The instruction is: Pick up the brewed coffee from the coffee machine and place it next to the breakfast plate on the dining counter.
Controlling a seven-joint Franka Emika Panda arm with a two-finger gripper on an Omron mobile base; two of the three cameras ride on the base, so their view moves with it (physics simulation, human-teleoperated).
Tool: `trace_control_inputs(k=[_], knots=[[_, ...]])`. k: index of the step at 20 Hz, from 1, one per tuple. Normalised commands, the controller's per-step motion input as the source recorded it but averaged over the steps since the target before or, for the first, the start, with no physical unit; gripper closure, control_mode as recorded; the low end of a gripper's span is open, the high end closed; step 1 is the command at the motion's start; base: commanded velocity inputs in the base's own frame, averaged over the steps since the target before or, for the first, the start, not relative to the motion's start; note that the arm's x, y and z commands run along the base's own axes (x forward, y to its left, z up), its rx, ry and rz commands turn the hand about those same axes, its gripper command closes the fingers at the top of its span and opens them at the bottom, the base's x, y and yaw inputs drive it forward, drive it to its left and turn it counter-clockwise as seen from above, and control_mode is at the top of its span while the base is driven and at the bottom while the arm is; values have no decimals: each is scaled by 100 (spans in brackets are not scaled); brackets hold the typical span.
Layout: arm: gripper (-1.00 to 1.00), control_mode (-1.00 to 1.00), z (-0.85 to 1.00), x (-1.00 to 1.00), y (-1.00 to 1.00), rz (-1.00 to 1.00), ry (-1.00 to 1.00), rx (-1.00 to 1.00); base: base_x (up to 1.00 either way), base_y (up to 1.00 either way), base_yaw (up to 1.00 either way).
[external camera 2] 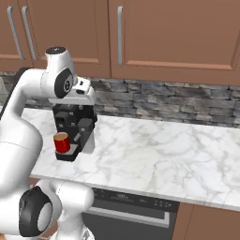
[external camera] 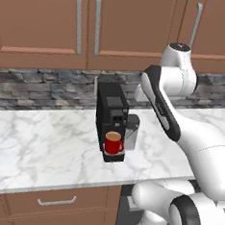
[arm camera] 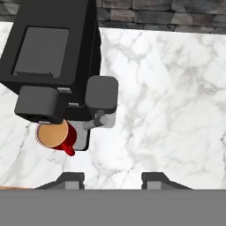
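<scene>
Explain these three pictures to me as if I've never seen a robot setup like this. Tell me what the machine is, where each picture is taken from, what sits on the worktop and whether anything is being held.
The machine is a white robot arm with dark joints, in a computer-rendered kitchen. Two pictures come from cameras riding on its base, one behind it to the left, one to the right, so both show the same scene from two sides. The third comes from a camera on the arm's hand, looking down past the end effector, whose two dark finger tips rise at the bottom with a gap between them.

On the white marble worktop stands a black coffee machine with a clear side tank. A small red mug of brewed coffee sits on its tray under the spout; in the hand view its handle points towards the camera.

Nothing is held: the end effector hangs above the worktop, to one side of the mug.
</scene>
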Motion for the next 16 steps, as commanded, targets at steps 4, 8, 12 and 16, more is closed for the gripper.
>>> trace_control_inputs(k=[4,8,12,16], knots=[[-100,-100,-2,-31,3,7,0,0,0,0,0],[-100,-100,-33,-67,15,16,-10,0,0,0,0],[-100,-100,-39,-40,23,14,-16,0,0,0,0],[-100,-100,-30,-5,14,13,-11,2,0,0,0]])
